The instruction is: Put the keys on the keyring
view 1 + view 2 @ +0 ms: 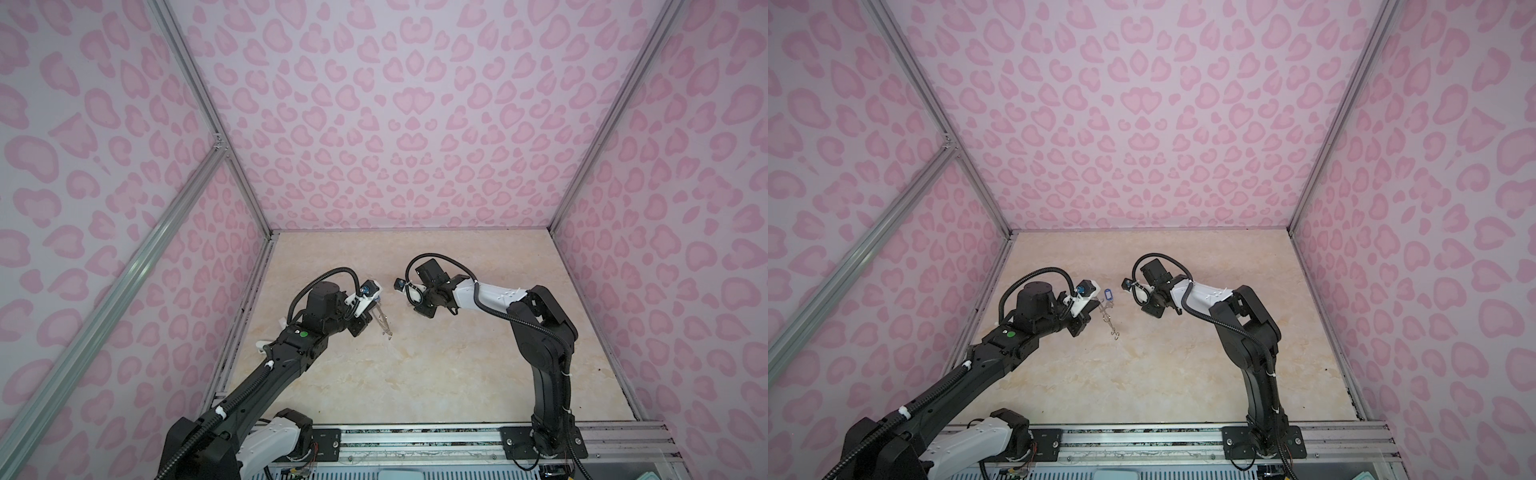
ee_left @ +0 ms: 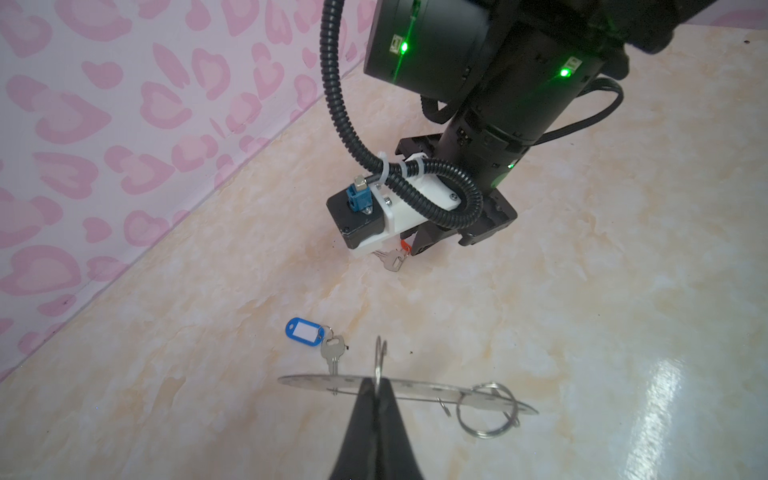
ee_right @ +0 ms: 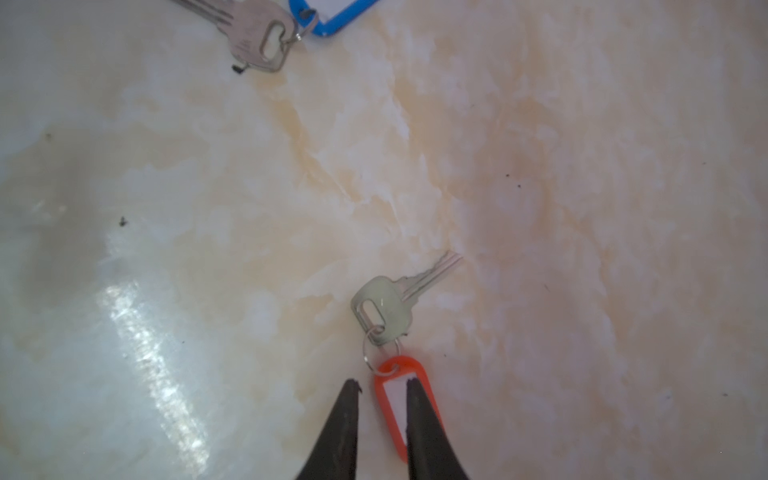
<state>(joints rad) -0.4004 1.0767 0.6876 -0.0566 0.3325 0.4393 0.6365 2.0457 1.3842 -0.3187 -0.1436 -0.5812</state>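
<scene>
left pincer (image 2: 376,384) clamps keyring (image 2: 316,383) rim | right pincer (image 3: 382,382) straddles orange tag (image 3: 395,409) edge

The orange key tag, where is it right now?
In the right wrist view the orange key tag lies on the table at the right gripper tips, its silver key just ahead.

The walls (image 1: 415,124) are pale lilac printed with pink heart-like leopard blotches, and the desk (image 1: 415,365) is cream marble with beige veining. The keys (image 3: 384,305) are silver, one with a blue tag (image 2: 304,331) and one with an orange-red tag (image 3: 417,365), each with a white insert; the keyring (image 2: 316,382) is grey metal.
</scene>
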